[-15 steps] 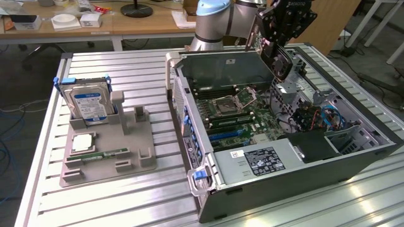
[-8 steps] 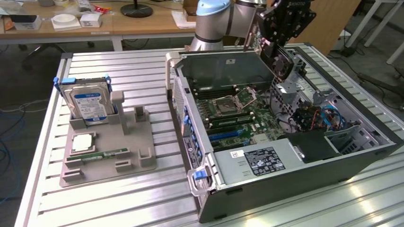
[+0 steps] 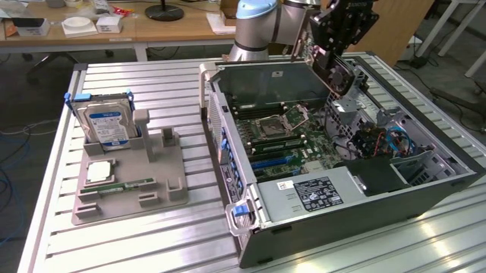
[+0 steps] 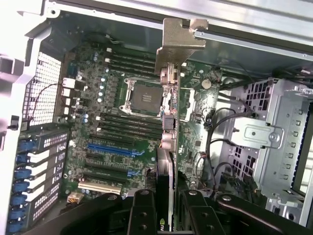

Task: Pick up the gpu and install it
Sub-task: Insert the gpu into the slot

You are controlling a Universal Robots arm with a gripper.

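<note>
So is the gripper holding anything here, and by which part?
Yes: the thin dark rectangular gpu card, clamped across its flat faces near the middle of its upper long edge.

PCIe slots (image 4: 111, 150) free; drive cage (image 4: 274, 105), cables (image 4: 211, 134) crowd.

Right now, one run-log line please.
gripper: shut on gpu | gpu: held edge-on over motherboard, not seated | case: open | hard drive: outside case

The gpu (image 4: 168, 122) is seen edge-on, its gripped part hidden between the fingers (image 4: 142, 215) of the pincer (image 4: 167, 210) and cut off at the wrist view's edge. The hard drive (image 3: 110, 125) label's print is too small to read.
</note>
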